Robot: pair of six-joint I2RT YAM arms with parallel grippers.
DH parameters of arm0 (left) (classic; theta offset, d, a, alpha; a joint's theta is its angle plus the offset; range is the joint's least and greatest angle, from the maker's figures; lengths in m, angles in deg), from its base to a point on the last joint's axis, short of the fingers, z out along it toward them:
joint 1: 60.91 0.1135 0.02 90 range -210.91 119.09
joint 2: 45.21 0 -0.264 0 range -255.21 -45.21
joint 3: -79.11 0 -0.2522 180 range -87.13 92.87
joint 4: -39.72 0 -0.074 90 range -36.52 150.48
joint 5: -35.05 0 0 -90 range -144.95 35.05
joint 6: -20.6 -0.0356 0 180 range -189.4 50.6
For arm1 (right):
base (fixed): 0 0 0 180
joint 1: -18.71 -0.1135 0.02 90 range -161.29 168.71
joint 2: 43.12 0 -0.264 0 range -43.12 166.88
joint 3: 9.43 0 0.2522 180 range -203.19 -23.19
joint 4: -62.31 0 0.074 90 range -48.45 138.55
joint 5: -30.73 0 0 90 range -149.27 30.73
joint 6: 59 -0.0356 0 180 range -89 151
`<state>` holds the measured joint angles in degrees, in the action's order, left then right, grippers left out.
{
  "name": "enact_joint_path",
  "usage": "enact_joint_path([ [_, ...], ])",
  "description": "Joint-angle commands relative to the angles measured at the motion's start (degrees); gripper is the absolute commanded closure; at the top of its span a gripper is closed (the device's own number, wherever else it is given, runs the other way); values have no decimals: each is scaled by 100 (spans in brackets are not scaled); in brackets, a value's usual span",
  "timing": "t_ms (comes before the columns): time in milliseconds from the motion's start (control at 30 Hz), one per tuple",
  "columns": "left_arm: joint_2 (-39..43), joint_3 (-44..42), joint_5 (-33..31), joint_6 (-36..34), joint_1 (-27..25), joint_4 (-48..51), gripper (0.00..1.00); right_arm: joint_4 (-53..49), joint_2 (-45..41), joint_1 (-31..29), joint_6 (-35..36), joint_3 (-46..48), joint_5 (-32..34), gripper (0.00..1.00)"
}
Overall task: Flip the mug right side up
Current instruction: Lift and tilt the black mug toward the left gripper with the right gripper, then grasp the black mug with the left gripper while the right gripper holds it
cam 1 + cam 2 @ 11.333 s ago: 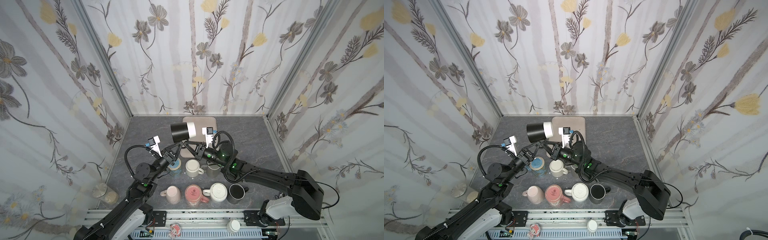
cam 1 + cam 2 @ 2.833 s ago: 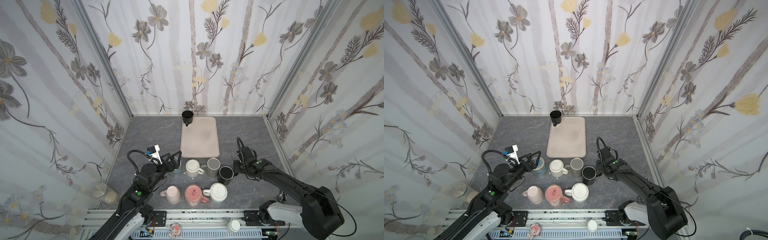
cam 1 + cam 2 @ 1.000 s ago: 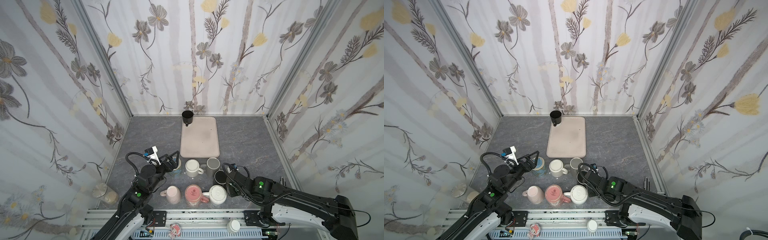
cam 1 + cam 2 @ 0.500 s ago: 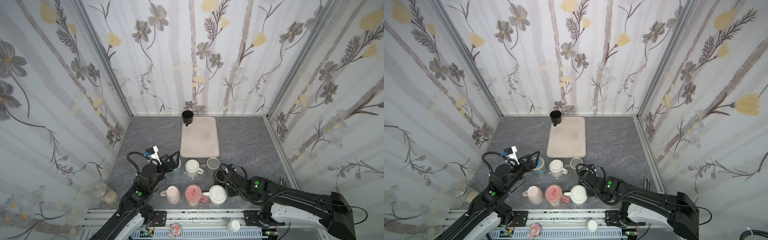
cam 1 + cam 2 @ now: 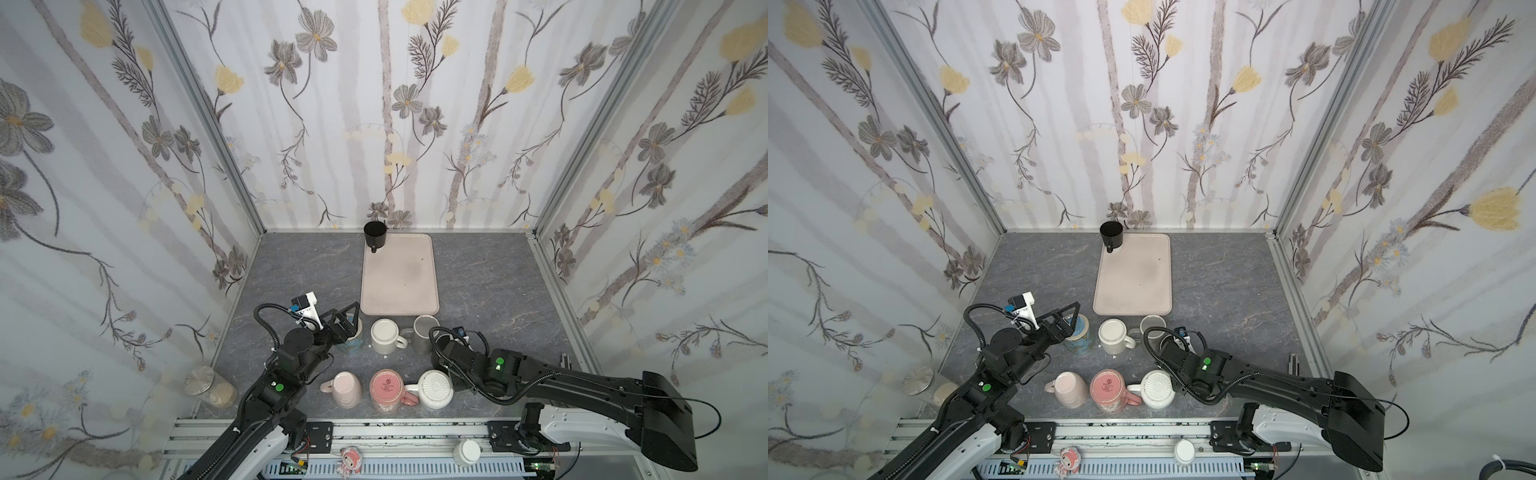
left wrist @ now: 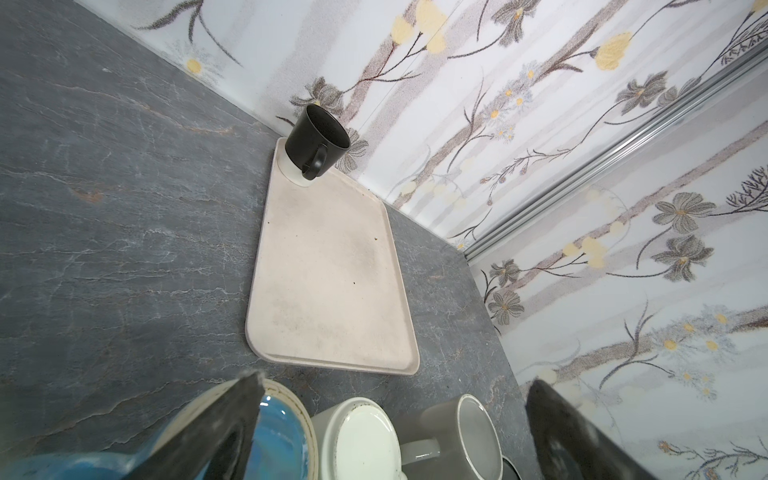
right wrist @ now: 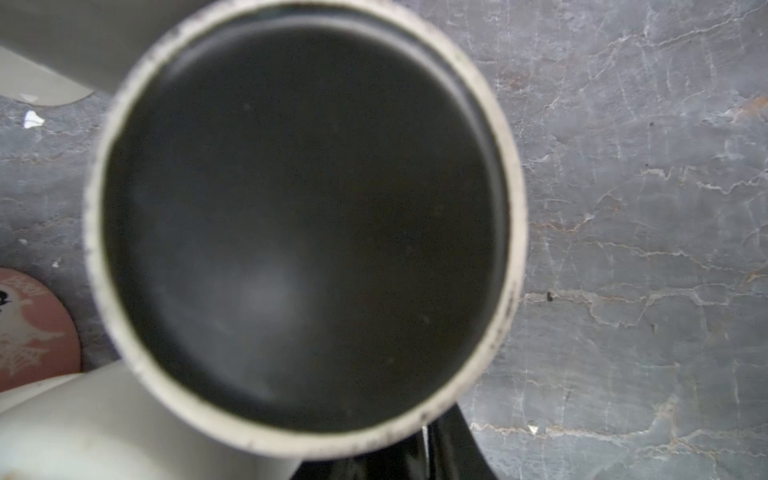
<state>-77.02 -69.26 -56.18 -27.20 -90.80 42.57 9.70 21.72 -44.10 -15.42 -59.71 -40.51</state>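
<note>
The black mug (image 7: 299, 216) stands on the tabletop (image 7: 623, 208) right under the right gripper (image 7: 424, 453), apparently bottom up with its pale ring showing. That gripper's fingers are only a dark shape at the mug's edge, and I cannot tell whether they pinch it. A grey mug (image 5: 424, 332) sits just beyond that gripper, and a ribbed white mug (image 5: 434, 388) just beside it. The left gripper (image 6: 392, 384) hangs spread wide over a blue mug (image 5: 1079, 332).
</note>
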Motion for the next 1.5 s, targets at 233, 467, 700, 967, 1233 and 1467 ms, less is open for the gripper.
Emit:
enact_joint_path([
  [233,-36,33,159,-10,9,-278,0,-271,-62,219,-166,-143,570,100],
  [467,-18,111,171,-62,9,-250,0,-525,-484,567,42,-767,1170,100],
  [700,-18,208,169,-85,9,-313,0,243,-660,940,993,-1704,1393,100],
  [967,-348,759,416,-75,8,-304,0,3524,-224,1132,2152,-1889,-257,100],
  [1233,-782,616,1391,287,5,-1757,6,6395,285,1420,1350,-1473,-1930,100],
  [1467,-1336,508,1923,603,1,-3067,22,7950,843,1435,496,-1420,-3020,100],
])
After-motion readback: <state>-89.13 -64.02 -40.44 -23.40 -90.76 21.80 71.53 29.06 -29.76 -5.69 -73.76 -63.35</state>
